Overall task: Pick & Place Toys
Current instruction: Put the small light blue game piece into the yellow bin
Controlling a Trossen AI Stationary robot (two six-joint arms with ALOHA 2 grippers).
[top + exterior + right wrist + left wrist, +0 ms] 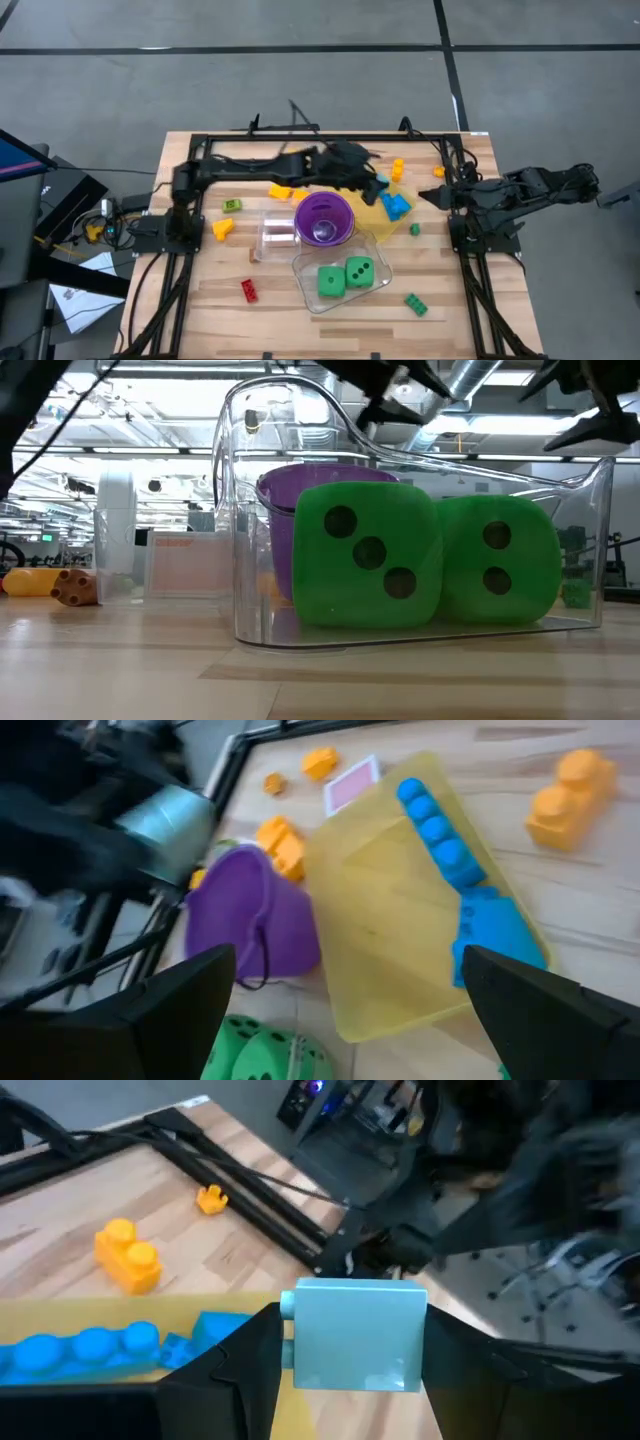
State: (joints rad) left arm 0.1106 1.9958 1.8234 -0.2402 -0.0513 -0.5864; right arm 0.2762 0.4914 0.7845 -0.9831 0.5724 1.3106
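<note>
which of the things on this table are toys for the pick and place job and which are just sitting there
Toys for the job: light blue brick clamped in the left gripper, blue bricks on the tray, two green dice, red brick, orange bricks.

Just sitting there: purple cup, yellow tray, clear tub.

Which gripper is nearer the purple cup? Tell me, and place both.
Left. The left gripper hangs just beyond the purple cup, over the yellow tray, shut on a light blue brick. The right gripper is open, farther off past the tray.
</note>
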